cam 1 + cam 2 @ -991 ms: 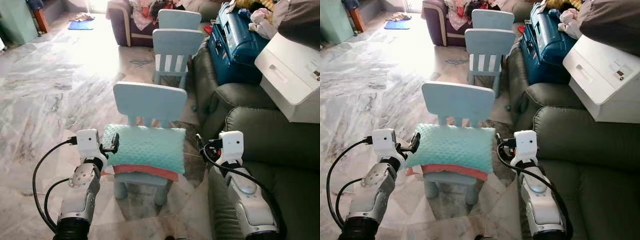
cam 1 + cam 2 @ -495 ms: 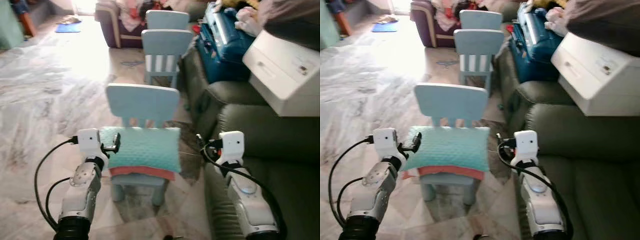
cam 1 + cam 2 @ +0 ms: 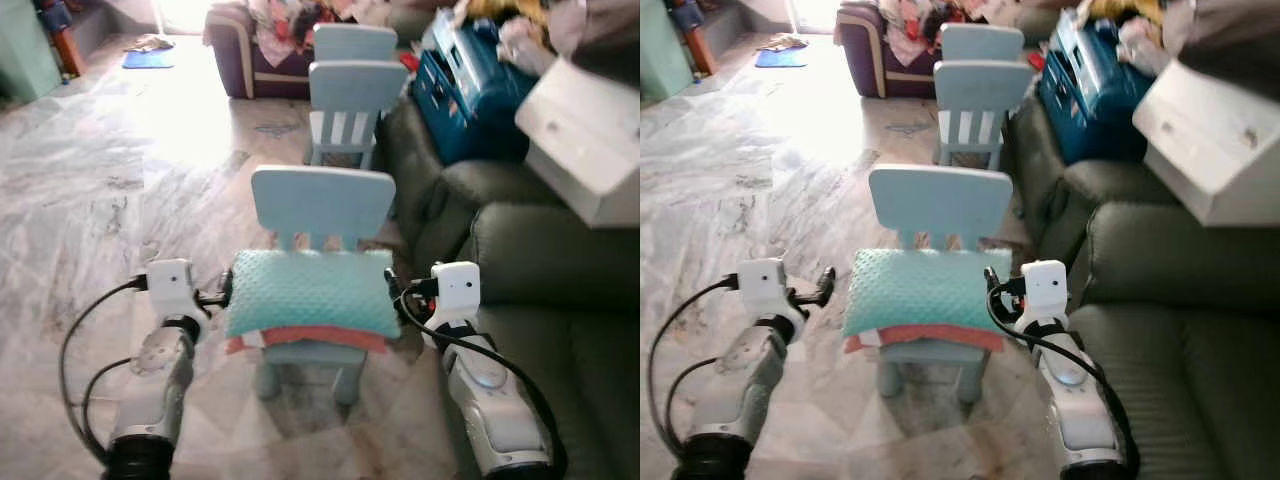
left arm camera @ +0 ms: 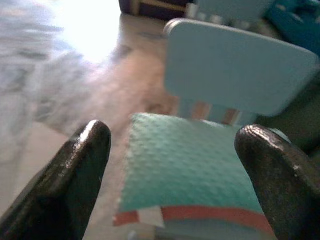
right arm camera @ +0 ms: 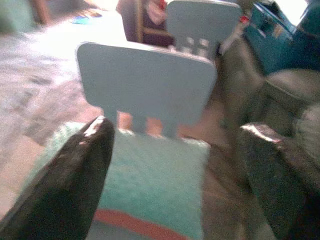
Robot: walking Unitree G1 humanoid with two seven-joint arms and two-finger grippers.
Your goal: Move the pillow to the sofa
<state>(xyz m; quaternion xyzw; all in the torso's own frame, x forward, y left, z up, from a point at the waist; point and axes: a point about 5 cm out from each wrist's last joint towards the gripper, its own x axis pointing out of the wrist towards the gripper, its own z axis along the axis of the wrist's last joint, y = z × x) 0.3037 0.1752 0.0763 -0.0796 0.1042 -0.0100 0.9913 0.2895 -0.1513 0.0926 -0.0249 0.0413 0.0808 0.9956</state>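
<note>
While the pillow (image 3: 310,290) lies flat on the seat of the small blue chair (image 3: 322,205), it is flanked on both sides: the left gripper (image 3: 222,292) is held just beside its left edge and the right gripper (image 3: 392,290) just beside its right edge, neither judged to be touching yet. Both pairs of fingers are spread wide in the wrist views (the teal cover and its orange trim are framed between the black fingers (image 4: 82,165)), so nothing is being gripped. This two-sided stance seems chosen because the cushion is broad and soft, best squeezed between both arms. The grey-green sofa (image 3: 545,270) is seen just to the robot's right, where the pillow is meant to be carried
</note>
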